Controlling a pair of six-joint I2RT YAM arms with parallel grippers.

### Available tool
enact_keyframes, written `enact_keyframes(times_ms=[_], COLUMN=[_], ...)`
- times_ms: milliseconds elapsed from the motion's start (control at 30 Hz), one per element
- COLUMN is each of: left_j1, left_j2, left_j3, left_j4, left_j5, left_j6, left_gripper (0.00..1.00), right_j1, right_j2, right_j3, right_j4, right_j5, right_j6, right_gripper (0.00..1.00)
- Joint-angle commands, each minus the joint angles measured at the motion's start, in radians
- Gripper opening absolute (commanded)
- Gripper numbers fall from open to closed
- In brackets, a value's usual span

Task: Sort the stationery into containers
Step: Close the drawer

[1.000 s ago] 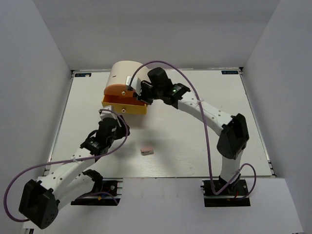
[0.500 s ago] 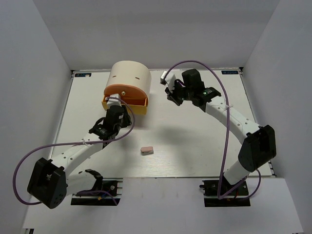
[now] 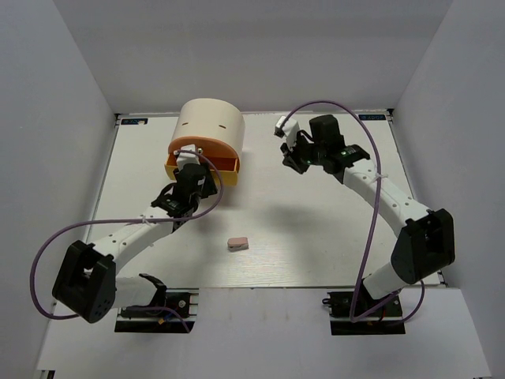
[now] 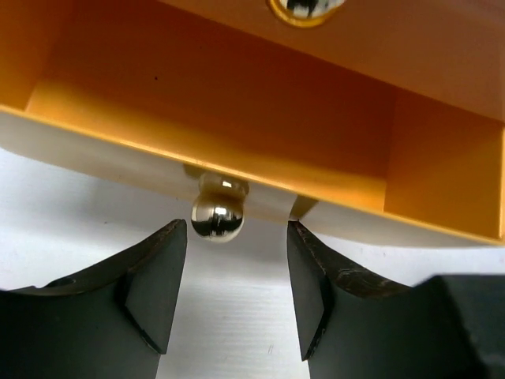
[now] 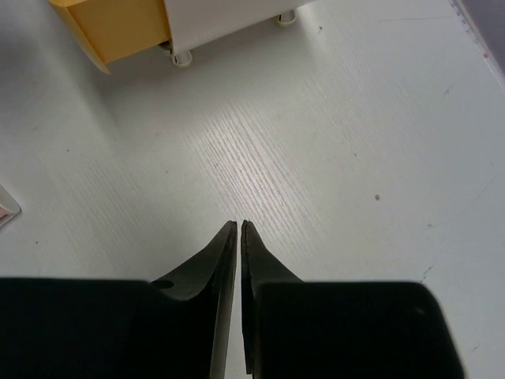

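Observation:
A pinkish eraser [image 3: 237, 243] lies alone on the white table, in front of the chest. The cream half-cylinder chest [image 3: 210, 125] stands at the back left, its orange drawer [image 3: 203, 148] above a yellow drawer [image 3: 202, 168] that is pulled out. My left gripper [image 3: 192, 172] is at the yellow drawer's front. In the left wrist view it [image 4: 237, 241] is open, and the shiny round knob [image 4: 217, 218] sits just past the fingertips, close to the left finger [image 4: 154, 272] and not gripped. The part of the yellow drawer [image 4: 237, 103] seen there holds nothing. My right gripper [image 3: 290, 156] hovers right of the chest, shut [image 5: 239, 226] and empty.
White walls enclose the table on three sides. The right wrist view shows a corner of the yellow drawer [image 5: 118, 28], a chest foot [image 5: 181, 58] and an edge of the eraser [image 5: 6, 208] at far left. Purple cables loop above both arms.
The right arm has swung away from the chest to the right. The left gripper has moved up to the yellow drawer's knob, and the drawer sits a little further in.

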Motion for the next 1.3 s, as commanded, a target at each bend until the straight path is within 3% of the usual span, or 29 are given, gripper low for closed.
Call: enact_keyframes(times_ms=[0,400,1267], left_j1=[0.010,0.019,0.047], left_j2=[0.019,0.087,0.186], left_j3=[0.045,0.082,0.124], left_j4=[0.047,0.104,0.213], left_j5=[-0.045,-0.056,-0.123], left_j6=[0.001,0.001,-0.062], left_gripper=[0.64,0.64,0.63], right_j1=[-0.017,-0.046,-0.059], right_j2=[-0.038,-0.075,-0.082], right_j3=[-0.024,-0.117,-0.151], right_j4=[0.012,0.009,0.010], right_j5=[-0.030,-0.046,-0.055], right_j6=[0.013,0.010,-0.001], right_gripper=[0.12,0.13,0.13])
